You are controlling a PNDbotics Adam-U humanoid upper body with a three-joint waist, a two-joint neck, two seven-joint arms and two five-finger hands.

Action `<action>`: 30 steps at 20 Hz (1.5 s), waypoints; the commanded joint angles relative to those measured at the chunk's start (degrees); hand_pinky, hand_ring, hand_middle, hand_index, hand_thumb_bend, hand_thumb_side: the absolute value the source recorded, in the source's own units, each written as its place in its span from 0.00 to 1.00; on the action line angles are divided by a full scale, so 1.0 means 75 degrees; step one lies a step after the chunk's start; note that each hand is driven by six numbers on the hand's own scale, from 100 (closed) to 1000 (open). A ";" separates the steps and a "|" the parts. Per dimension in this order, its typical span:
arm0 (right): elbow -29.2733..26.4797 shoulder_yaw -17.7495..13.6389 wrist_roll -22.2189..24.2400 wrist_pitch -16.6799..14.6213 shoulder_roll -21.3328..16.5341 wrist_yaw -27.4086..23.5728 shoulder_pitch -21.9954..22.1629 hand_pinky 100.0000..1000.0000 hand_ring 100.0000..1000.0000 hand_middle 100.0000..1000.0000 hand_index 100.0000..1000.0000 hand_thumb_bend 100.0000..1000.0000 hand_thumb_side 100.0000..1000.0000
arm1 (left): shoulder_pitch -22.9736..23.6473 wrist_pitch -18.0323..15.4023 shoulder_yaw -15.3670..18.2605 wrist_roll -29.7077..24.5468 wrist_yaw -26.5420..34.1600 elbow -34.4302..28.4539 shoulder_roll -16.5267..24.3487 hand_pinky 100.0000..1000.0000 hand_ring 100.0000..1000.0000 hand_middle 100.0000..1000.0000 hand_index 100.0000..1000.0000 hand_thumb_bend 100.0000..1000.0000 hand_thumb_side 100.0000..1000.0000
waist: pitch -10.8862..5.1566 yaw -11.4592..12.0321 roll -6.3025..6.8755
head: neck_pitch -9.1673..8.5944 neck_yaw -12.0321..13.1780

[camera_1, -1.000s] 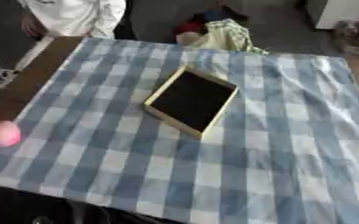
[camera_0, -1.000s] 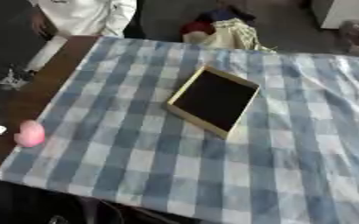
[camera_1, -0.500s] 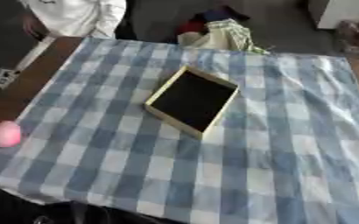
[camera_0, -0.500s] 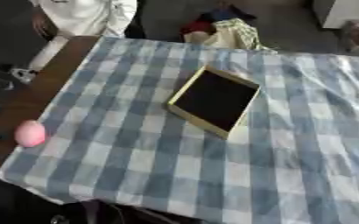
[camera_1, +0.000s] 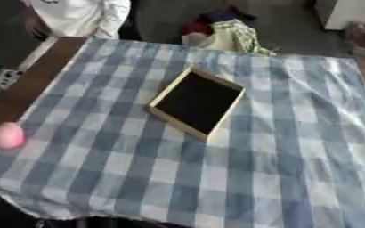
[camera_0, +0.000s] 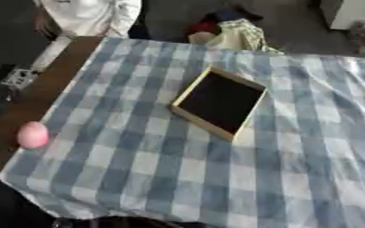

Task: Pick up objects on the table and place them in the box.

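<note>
- Head camera's looking down on the checked cloth [camera_0: 216, 178], and of my hands only a bit of the left one shows, at the left edge of the left eye's view, so I can't say whether they're open or closed.
- The pink ball [camera_0: 32, 134] sits at the table's left edge, on the cloth's left edge beside the bare brown wood, well apart from the box [camera_0: 219, 102].
- The box lies tilted near the middle of the cloth, shallow, dark inside, pale wooden rim; I see nothing in it.
- My read on the ball: small, smooth, rounded, probably light, and liable to roll off that edge if nudged. I'd cup it from above, fingers one side, thumb the other, across its widest part.
- Against a second ago: the whole picture has shifted slightly, which is my head moving. Ball and box haven't budged on the table.
</note>
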 commanded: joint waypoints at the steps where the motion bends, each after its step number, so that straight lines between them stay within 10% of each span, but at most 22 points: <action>1: -0.0156 -0.0041 0.0026 -0.0014 -0.0215 0.0006 -0.0054 0.76 0.55 0.65 0.70 0.00 0.89 | -0.0026 -0.0015 0.0134 0.0043 -0.0073 0.0257 0.0112 0.70 0.81 0.80 0.91 0.42 0.14 | -0.0043 -0.0019 0.0003 | 0.0048 0.0044; 13: -0.0156 -0.0031 0.0077 -0.0017 -0.0168 -0.0036 -0.0058 0.76 0.55 0.64 0.70 0.00 0.89 | -0.0188 0.0070 0.0191 0.0771 -0.0277 0.0911 -0.0219 0.66 0.81 0.81 0.90 0.33 0.00 | -0.0030 -0.0097 -0.0039 | 0.0048 0.0113; 30: -0.0156 0.0007 0.0167 -0.0033 -0.0115 -0.0124 -0.0094 0.76 0.55 0.64 0.70 0.00 0.89 | -0.0889 0.0075 -0.0174 0.0925 -0.0587 0.1972 -0.0517 0.66 0.81 0.82 0.90 0.29 0.07 | 0.0009 -0.0209 -0.0047 | 0.0048 0.0222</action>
